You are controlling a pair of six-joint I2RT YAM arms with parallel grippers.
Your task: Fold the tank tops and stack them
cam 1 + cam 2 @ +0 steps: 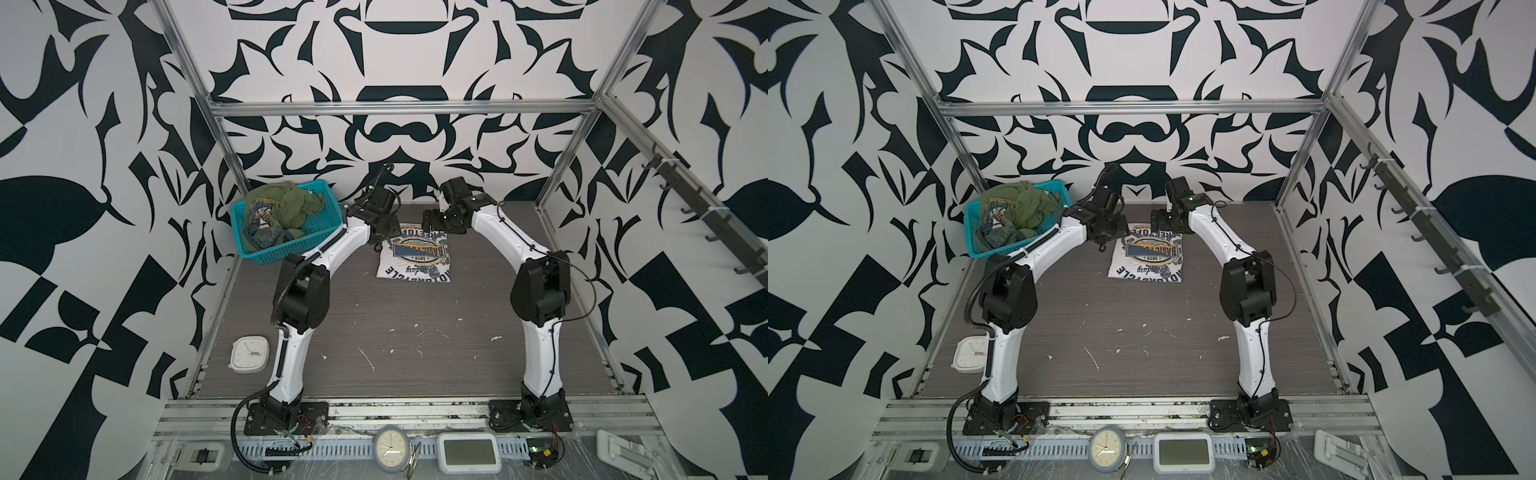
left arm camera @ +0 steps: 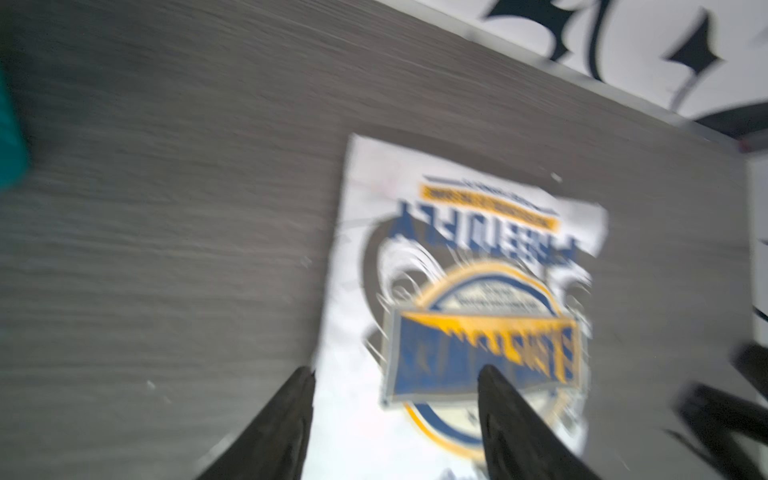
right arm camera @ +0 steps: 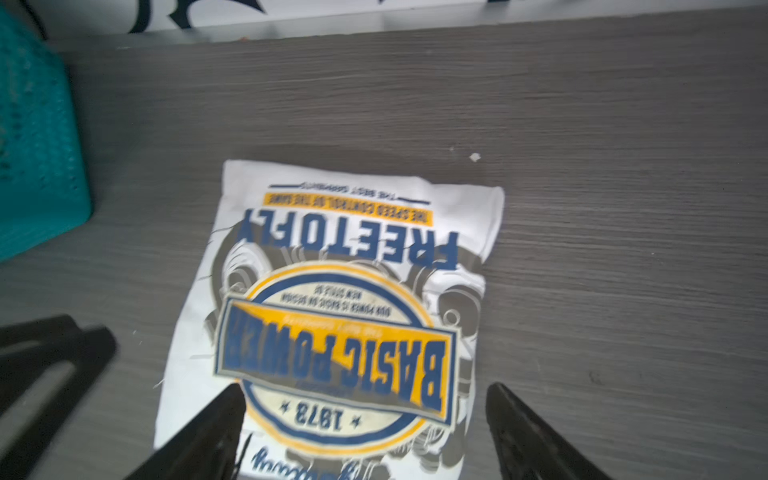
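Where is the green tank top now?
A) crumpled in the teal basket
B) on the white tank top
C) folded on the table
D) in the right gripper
A: the green tank top lies crumpled inside the teal basket, apart from the folded white tank top.

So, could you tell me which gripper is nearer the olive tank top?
Left. The left gripper hangs over the white tank top's edge facing the olive tank top; the right gripper hangs over the opposite edge.

A teal mesh basket [image 1: 266,253] sits at the grey table's [image 1: 415,332] far left corner; a square white clock [image 1: 249,354] lies near its left edge.
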